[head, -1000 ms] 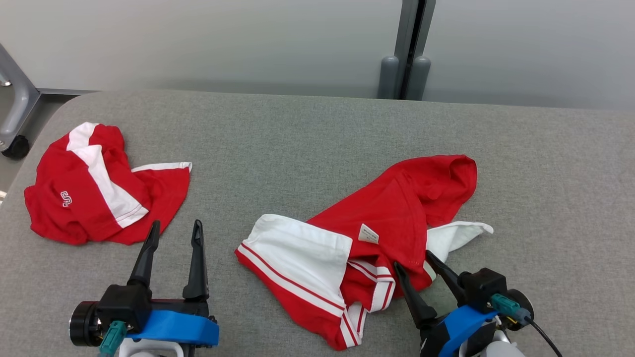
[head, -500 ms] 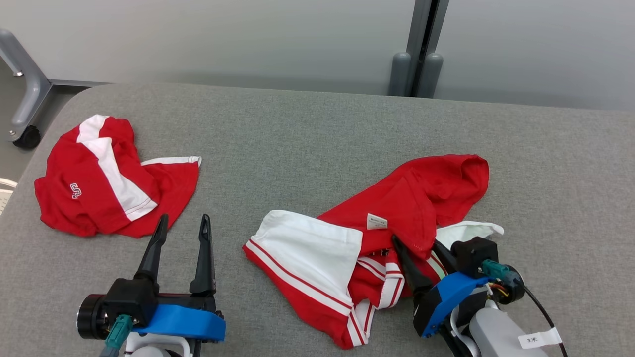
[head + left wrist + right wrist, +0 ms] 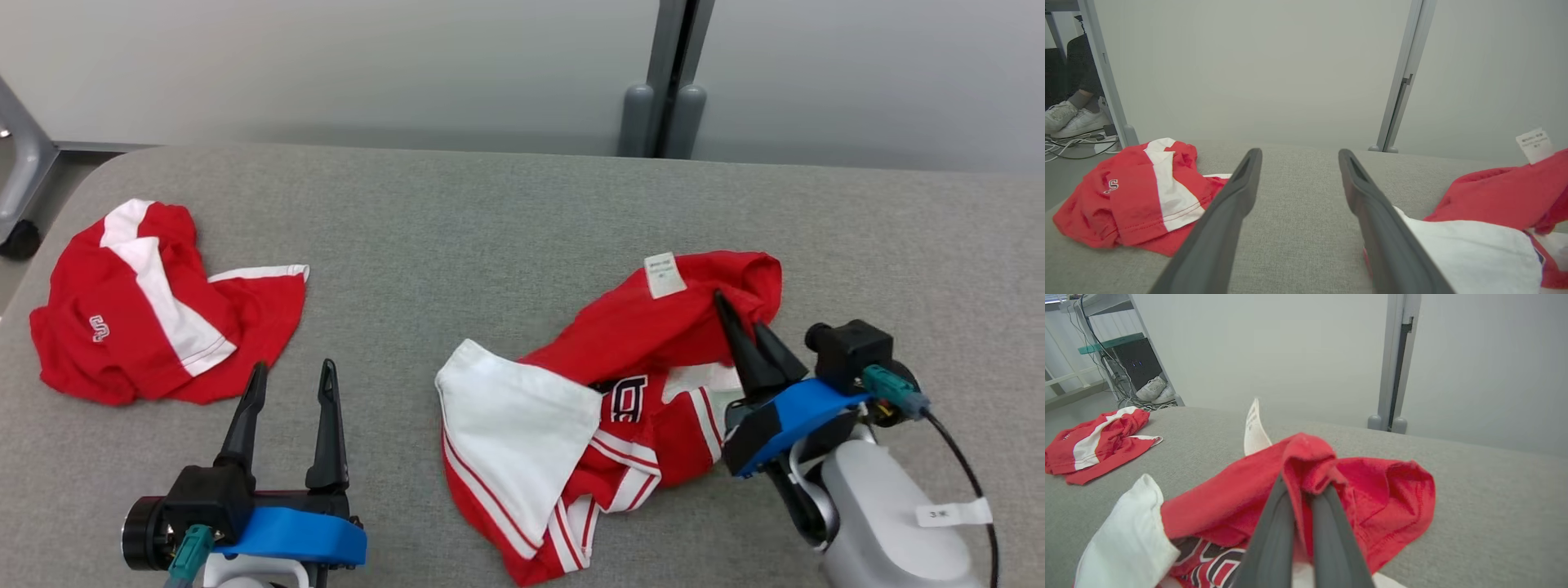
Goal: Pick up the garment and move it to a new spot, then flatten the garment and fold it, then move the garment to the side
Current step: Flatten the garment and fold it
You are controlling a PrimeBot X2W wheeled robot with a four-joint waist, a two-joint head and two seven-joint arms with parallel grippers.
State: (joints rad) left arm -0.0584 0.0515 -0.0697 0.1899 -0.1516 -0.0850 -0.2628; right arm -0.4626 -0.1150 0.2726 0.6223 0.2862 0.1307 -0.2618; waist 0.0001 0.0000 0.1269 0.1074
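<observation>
With the left tool (image 3: 294,367) hovering, fingers apart, the right tool (image 3: 739,314) is clamping a raised fold of the crumpled red-and-white jersey garment (image 3: 645,343) lying right of centre on the grey fabric worktop (image 3: 490,245), so the pick-up is probably calling next for lifting and carrying.

Garment (image 3: 645,335) on table (image 3: 490,212), second garment (image 3: 139,327) well left
</observation>
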